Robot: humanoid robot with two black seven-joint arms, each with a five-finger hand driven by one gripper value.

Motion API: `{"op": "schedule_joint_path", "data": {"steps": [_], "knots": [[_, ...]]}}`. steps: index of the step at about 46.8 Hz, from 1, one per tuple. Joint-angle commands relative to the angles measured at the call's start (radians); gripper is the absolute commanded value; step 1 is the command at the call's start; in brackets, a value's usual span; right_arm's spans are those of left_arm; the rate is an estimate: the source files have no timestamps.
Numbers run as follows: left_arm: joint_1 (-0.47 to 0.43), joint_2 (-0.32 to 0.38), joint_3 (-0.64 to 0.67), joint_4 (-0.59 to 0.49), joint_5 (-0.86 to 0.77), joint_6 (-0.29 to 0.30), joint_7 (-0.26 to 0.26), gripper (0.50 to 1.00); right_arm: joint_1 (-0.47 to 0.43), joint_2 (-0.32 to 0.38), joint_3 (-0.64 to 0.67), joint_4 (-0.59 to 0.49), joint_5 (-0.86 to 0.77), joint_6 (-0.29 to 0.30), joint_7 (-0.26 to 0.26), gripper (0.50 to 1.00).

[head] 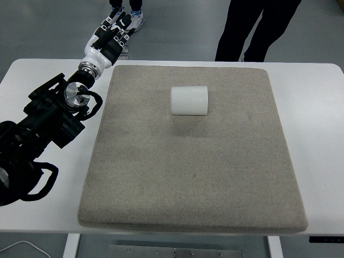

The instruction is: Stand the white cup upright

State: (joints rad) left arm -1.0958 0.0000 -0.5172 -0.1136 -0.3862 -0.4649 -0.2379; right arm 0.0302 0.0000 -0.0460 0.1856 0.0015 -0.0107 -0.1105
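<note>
A white ribbed cup [189, 100] lies on its side on the grey mat [193, 177], in the mat's far half near the middle. My left arm comes in from the left edge and stretches toward the table's far left corner. Its hand [109, 33] hangs past the far edge with the fingers extended and nothing in them, well to the left of the cup. The right arm does not show.
The mat covers most of the white table [317, 102]. A person's dark trouser legs [252, 29] stand behind the far edge, and a pair of shoes [134, 16] shows on the floor at the top left.
</note>
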Motion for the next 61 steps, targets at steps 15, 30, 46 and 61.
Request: {"op": "schedule_joint_path", "data": {"steps": [15, 30, 46, 61], "knots": [[-0.102, 0.000, 0.002, -0.075, 0.387, 0.012, -0.015, 0.996, 0.001, 0.000, 0.000, 0.000, 0.000, 0.000, 0.000, 0.930], [-0.159, 0.000, 0.147, -0.175, 0.779, 0.058, -0.015, 0.994, -0.001, 0.000, 0.000, 0.000, 0.000, 0.000, -0.001, 0.930], [-0.213, 0.000, 0.249, -0.322, 1.124, 0.198, 0.002, 0.994, 0.001, 0.000, 0.000, 0.000, 0.000, 0.000, 0.000, 0.930], [-0.274, 0.000, 0.384, -0.360, 1.185, 0.223, 0.138, 0.994, -0.001, 0.000, 0.000, 0.000, 0.000, 0.000, 0.000, 0.930]]}}
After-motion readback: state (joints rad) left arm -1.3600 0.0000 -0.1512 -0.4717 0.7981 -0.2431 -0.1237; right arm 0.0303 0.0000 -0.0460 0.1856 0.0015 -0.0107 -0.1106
